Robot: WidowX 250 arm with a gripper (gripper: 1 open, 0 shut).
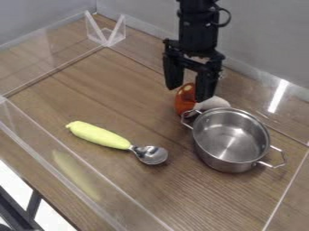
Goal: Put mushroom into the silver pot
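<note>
The end effector (pixel 193 87) hides part of the mushroom (pixel 185 97); contact perhaps, but cannot be told.
</note>
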